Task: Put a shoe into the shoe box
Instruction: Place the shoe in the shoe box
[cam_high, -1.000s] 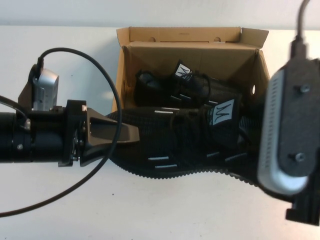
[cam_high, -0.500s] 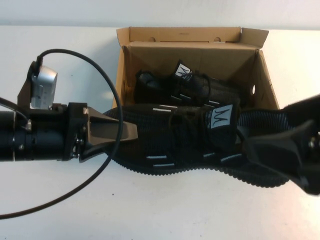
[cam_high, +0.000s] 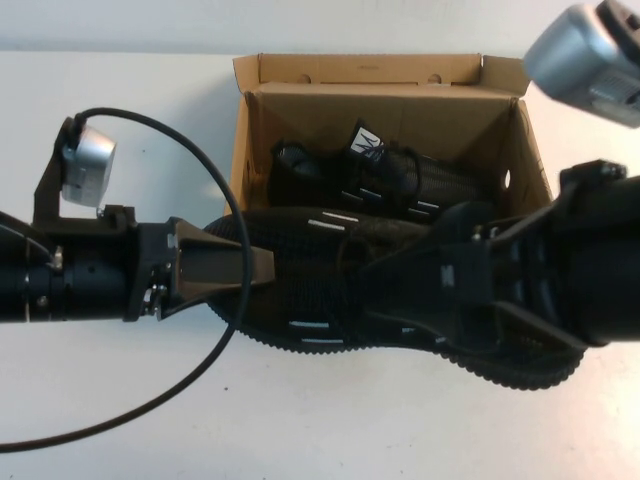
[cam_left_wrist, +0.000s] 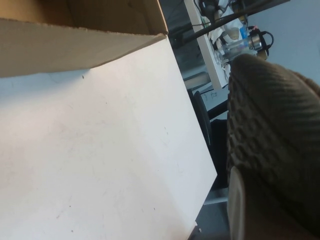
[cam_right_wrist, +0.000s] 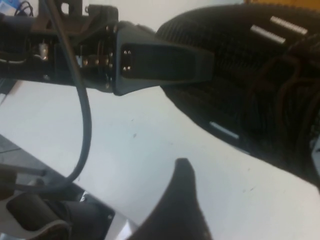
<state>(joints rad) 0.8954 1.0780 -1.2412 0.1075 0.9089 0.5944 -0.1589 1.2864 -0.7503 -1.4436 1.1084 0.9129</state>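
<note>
**Two sneakers, one box, one shoe held over the front wall**

High view: one brown cardboard shoe box (cam_high: 262, 150) stands open at the table's (cam_high: 120, 420) far edge, its lid flap folded back. Two black ribbed-knit sneakers show. The second sneaker (cam_high: 400, 175) lies inside the box, its white tongue tag bearing a dark M-like logo. The shoe (cam_high: 320, 290) is held in the air above the box's front wall, part over the table; short silver-white dashes mark its side. The left pincer (cam_high: 245, 268) reaches in from the table's left edge and pinches the shoe's end. The right pincer (cam_high: 400, 285) comes from the right and lies over the shoe's middle, fingers spread wide, gripping nothing that can be made out.

Left wrist view: the shoe's knobbed sole (cam_left_wrist: 270, 130) fills one side, with white table and a box wall (cam_left_wrist: 75, 40) beyond.

Right wrist view: the left pincer's finger (cam_right_wrist: 165, 62) presses on the shoe's ribbed side (cam_right_wrist: 250, 75); one right finger (cam_right_wrist: 182, 205) hangs above the table.
</note>
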